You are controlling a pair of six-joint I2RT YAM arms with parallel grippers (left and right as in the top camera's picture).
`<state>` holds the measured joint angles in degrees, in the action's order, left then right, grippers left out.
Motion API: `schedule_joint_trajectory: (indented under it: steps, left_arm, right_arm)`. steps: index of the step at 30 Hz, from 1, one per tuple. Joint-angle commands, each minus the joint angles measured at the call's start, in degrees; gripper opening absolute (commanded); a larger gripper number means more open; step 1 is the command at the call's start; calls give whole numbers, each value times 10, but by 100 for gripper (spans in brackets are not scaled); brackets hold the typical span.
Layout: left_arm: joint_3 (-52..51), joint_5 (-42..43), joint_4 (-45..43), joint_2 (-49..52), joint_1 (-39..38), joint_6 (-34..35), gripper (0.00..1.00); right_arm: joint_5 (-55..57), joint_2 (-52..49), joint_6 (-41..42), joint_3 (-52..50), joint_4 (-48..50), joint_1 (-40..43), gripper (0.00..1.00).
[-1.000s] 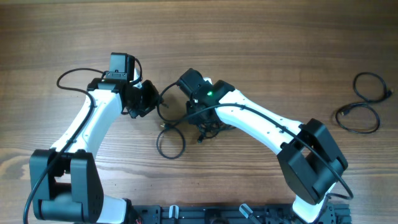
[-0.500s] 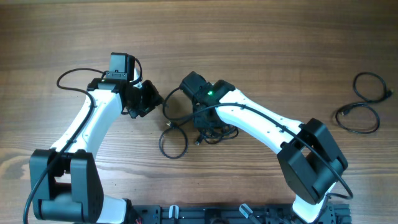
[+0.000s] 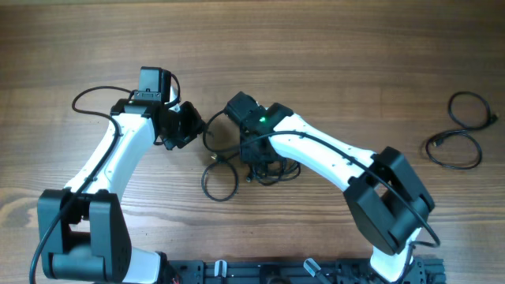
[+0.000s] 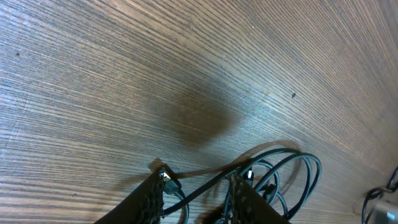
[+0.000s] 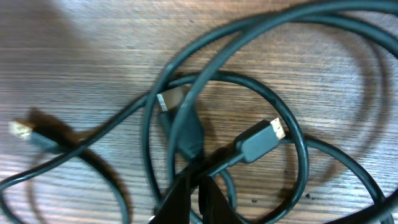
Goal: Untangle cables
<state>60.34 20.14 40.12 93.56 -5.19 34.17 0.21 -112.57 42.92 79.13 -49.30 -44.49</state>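
my right claw point(image 5: 198, 180) is pinched almost shut on a strand of the cables point(image 3: 221, 177), which lie tangled on the desk point(image 3: 331, 55) at the middle of the overhead frame. my left claw point(image 4: 199, 180) stands open at the bottom of its wrist view, a strand crossing between its tips. another looped cable point(image 3: 461, 142) lies far right.

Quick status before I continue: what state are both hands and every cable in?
left hand: open, a cord crossing the gap
right hand: shut on the tangled cables
tangled cables: overlapping loops, plugs free, not yet separated
separate cable: lying in two loops far right in the overhead view, untouched
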Motion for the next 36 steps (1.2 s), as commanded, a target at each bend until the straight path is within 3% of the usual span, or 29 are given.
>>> schedule_joint_trajectory:
  steps: [1,10,19,24,27,30,33,36]
  left_arm:
    - [-1,-7,0,3,-1,-9,37]
    - [-1,-7,-3,3,-1,-9,38]
    - [-1,-7,-2,3,-2,-9,38]
    - [-1,-7,-2,3,-2,-10,38]
    - [-1,-7,-2,3,-2,-13,38]
    - [-1,3,-2,3,-2,-53,38]
    - [-1,165,-9,3,6,-110,41]
    - [-1,323,-16,3,20,-115,43]
  right_arm:
    - [0,-21,12,10,-5,-3,10]
    - [-30,-22,6,71,-26,1,14]
    - [-8,-23,23,9,-19,-13,15]
    - [2,-23,23,9,-26,-13,13]
    - [2,-23,14,9,-28,-11,4]
    - [-55,1,-46,14,-20,21,4]
    - [-224,52,-116,15,9,90,4]
    - [-406,69,-148,15,48,151,4]
